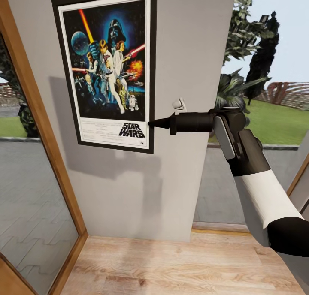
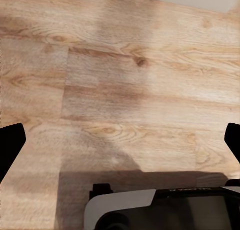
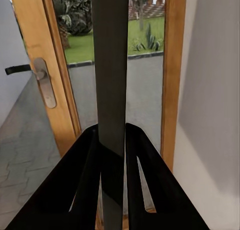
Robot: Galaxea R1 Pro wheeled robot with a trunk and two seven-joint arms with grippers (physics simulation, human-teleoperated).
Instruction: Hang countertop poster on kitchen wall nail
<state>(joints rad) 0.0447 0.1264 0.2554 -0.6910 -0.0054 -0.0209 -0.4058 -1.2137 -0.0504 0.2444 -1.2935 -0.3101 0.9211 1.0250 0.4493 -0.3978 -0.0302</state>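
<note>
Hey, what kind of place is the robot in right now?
Probably indoors in a house, by an exit to a garden: grey wall, wooden floor, glazed wooden door showing lawn outside. The poster is held in front of the wall.

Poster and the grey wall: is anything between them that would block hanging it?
Nothing visible does. The poster is clamped edge-on at its right edge in the right gripper and is held out in front of the grey wall, which looks bare around it. The nail cannot be made out, perhaps hidden behind the frame.
</note>
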